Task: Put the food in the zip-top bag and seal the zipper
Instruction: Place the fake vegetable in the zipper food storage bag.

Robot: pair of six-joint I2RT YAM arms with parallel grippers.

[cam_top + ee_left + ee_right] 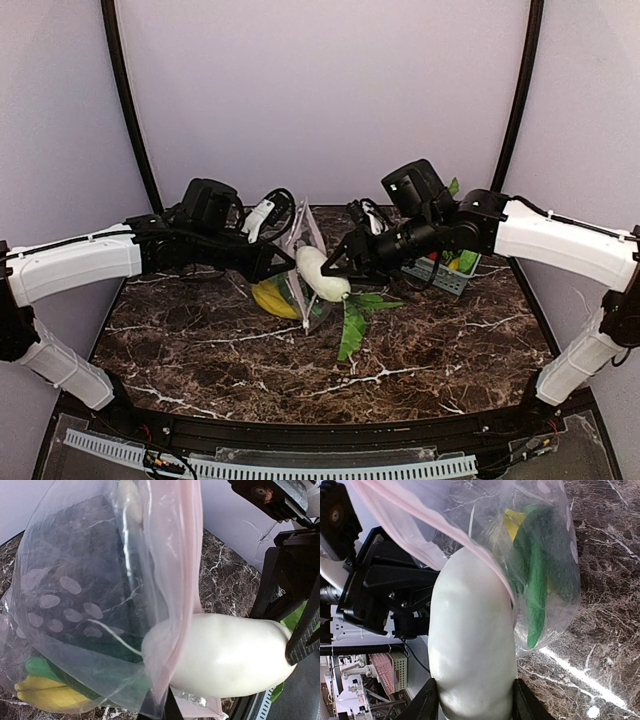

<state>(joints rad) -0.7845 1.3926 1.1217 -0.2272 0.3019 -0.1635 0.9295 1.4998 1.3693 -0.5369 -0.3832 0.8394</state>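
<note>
My left gripper (167, 711) is shut on the mouth edge of the clear zip-top bag (75, 605) and holds it up above the table. The pink zipper (175, 555) hangs open around the tip of a long white vegetable (472, 645). My right gripper (472, 700) is shut on that vegetable's thick end, one finger (427, 702) on each side. The tip is just inside the bag's mouth. A yellow banana bunch (45, 692) and a dark green vegetable (537, 590) lie inside the bag. In the top view both grippers meet at the bag (300, 240) near the table's middle.
The white vegetable's green leafy top hangs over the marble table just in front of the bag. A blue-grey slatted basket (445, 272) with more food sits at the back right under the right arm. Curved backdrop walls stand behind.
</note>
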